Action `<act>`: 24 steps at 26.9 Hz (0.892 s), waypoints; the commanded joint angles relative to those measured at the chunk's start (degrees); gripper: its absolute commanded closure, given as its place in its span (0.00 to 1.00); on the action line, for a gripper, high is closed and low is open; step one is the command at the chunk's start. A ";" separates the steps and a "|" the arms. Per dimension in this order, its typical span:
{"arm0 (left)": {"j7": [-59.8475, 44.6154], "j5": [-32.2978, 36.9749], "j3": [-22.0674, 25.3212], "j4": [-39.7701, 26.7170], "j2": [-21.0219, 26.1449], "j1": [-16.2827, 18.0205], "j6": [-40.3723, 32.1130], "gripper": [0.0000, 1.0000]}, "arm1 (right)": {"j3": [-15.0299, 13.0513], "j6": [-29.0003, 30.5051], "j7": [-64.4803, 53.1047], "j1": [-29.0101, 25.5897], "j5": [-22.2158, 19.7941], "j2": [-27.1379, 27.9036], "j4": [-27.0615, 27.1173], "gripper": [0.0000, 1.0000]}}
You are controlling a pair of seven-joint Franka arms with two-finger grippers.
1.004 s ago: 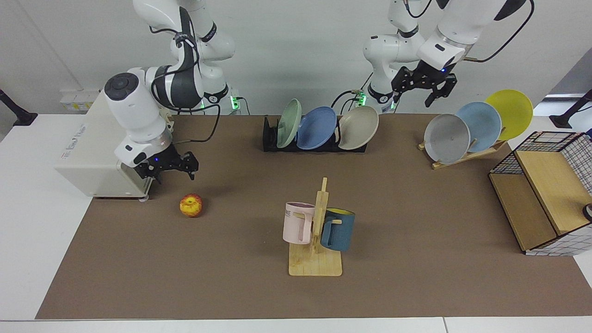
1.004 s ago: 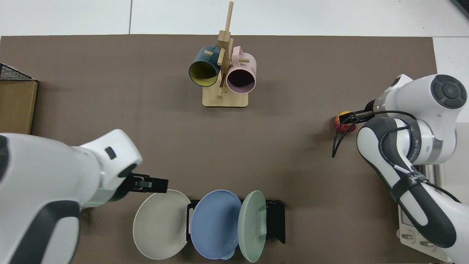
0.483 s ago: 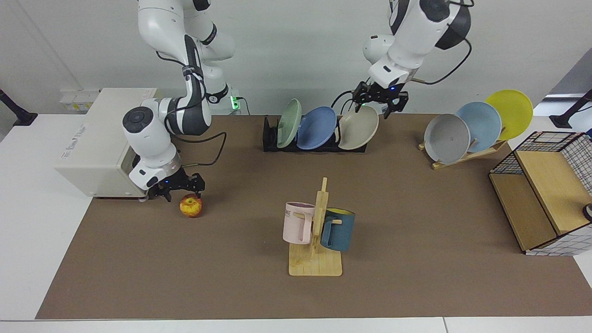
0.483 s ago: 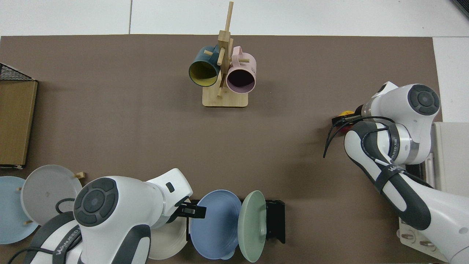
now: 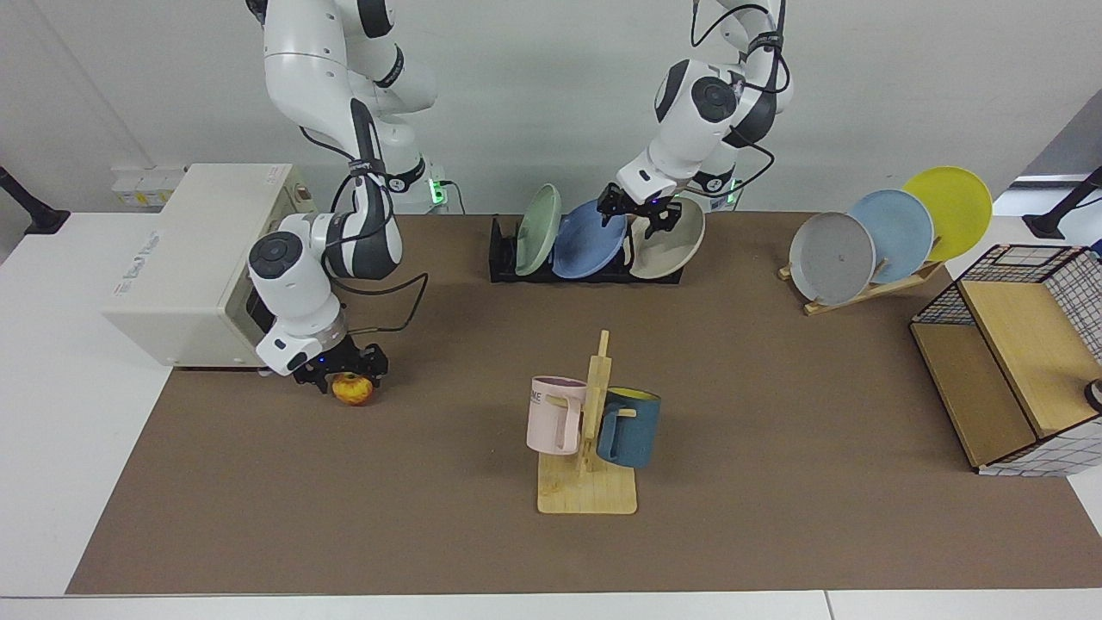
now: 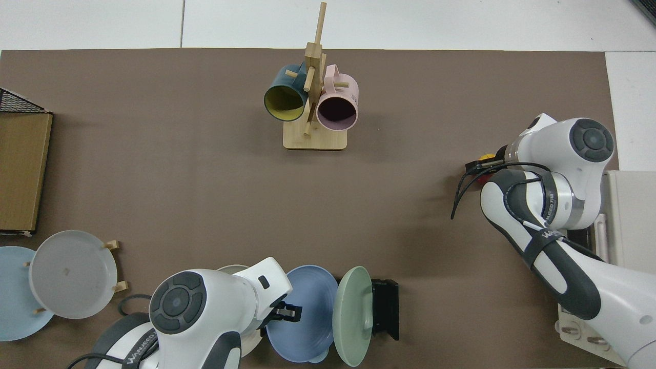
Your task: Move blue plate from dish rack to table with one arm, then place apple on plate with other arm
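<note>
Brown mat with white borders covers the big flat table (image 5: 775, 405), and behind it is a plain white wall. At the back sits the low black slotted dish rack (image 5: 502, 254) with 3 plates stood in it: a pale green one (image 5: 535, 231), the round matte periwinkle-blue plate (image 5: 585, 243) in the middle slot, and a beige one (image 5: 671, 241). The white left arm's black gripper (image 5: 639, 210) is right at the blue plate's upper rim, fingers one on each side of the edge; can't tell if they're pinching it or not. From the top view that gripper (image 6: 287, 313) sits over the plate's (image 6: 307, 318) edge too.

Over on the other side, the right gripper (image 5: 343, 374) is down on the small red-and-yellow apple (image 5: 353, 391), fingers straddling it, apple on the mat. Whether it's actually squeezing, no idea. A wooden mug stand (image 5: 590, 482) with 2 mugs stands up front.
</note>
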 commanded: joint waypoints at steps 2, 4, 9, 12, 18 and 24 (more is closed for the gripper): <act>-1.27 -1.21 -0.57 -1.24 -1.42 -0.21 0.44 0.91 | 0.30 0.78 0.21 -0.03 0.87 0.46 1.06 1.00; -1.18 -1.12 -0.48 -1.16 -1.42 -0.03 0.09 1.00 | 0.21 0.69 0.29 0.40 0.96 0.20 1.68 1.00; -0.65 -1.03 0.04 -0.37 -1.50 0.15 -1.76 1.00 | 0.21 -1.41 0.38 0.41 0.96 -0.94 3.44 1.00; -0.13 -0.51 1.00 0.69 -1.77 0.32 -2.90 1.00 | 0.21 -3.79 0.38 0.32 0.96 -2.00 4.75 1.00; -0.56 5.71 6.72 7.71 -1.68 -0.03 -11.86 1.00 | 0.12 -7.65 0.38 0.41 0.96 -4.90 5.72 1.00; 0.31 13.73 12.43 15.19 1.13 0.06 -15.56 1.00 | -0.05 -13.54 0.29 -0.21 0.26 -7.80 7.74 1.00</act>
